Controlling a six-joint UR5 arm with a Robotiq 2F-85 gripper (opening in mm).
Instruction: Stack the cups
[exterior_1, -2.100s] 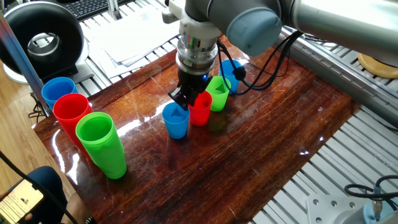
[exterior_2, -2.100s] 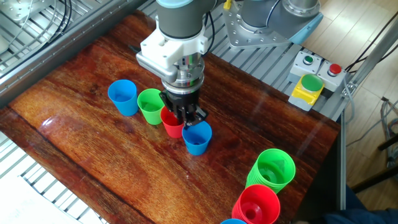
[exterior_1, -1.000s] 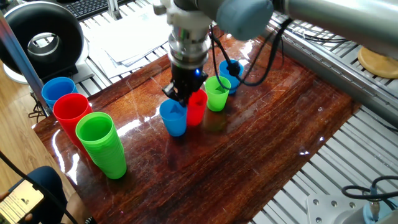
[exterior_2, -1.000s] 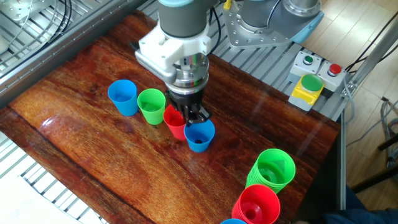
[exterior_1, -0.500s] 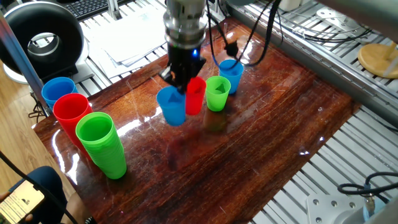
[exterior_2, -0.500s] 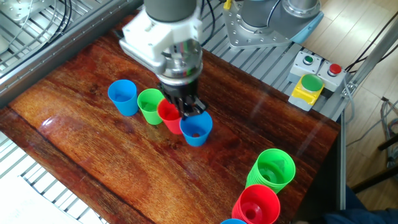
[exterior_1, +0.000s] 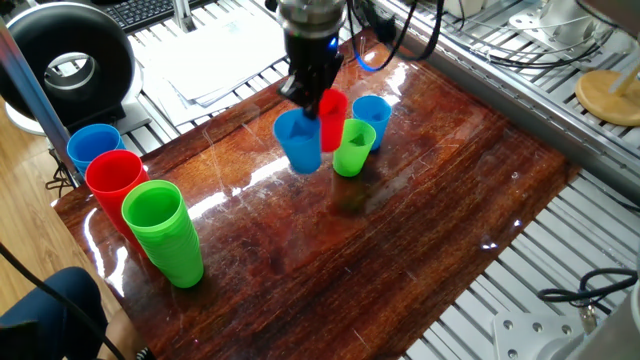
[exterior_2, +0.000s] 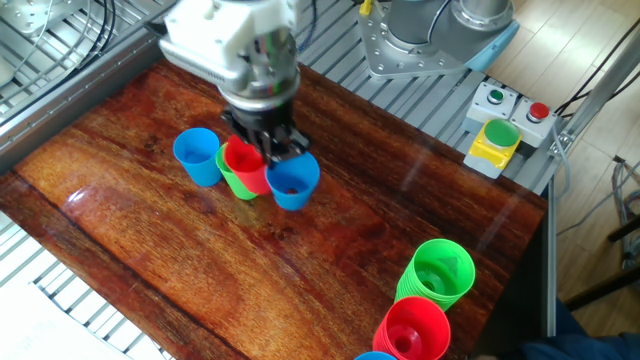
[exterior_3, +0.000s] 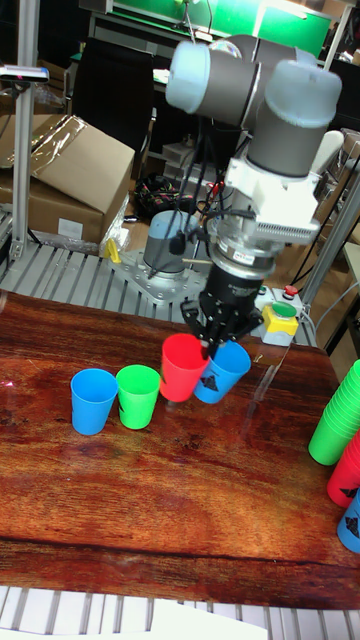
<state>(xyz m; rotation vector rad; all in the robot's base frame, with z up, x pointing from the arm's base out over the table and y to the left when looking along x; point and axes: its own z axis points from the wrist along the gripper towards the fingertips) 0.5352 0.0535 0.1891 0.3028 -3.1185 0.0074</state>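
My gripper (exterior_1: 312, 100) (exterior_2: 262, 150) (exterior_3: 212, 347) is shut on the touching rims of a red cup (exterior_1: 333, 118) (exterior_2: 245, 165) (exterior_3: 183, 368) and a blue cup (exterior_1: 299, 140) (exterior_2: 293, 182) (exterior_3: 224, 372). Both hang tilted just above the wooden table (exterior_1: 420, 230). The red cup hovers beside and partly over the green cup (exterior_1: 352, 148) (exterior_2: 230, 180) (exterior_3: 138, 396), which stands upright on the table. A second blue cup (exterior_1: 372, 115) (exterior_2: 197, 156) (exterior_3: 93, 401) stands next to the green one.
Tall stacks of blue (exterior_1: 92, 148), red (exterior_1: 115, 180) and green (exterior_1: 160, 230) cups stand at one end of the table; the green stack (exterior_2: 437, 272) (exterior_3: 335, 420) is nearest. A button box (exterior_2: 497, 120) sits past the table edge. Cables (exterior_1: 400, 40) trail behind the arm.
The gripper has risen off the table with the red and blue cups pinched together, nearly straight up. The green and second blue cups have not moved.
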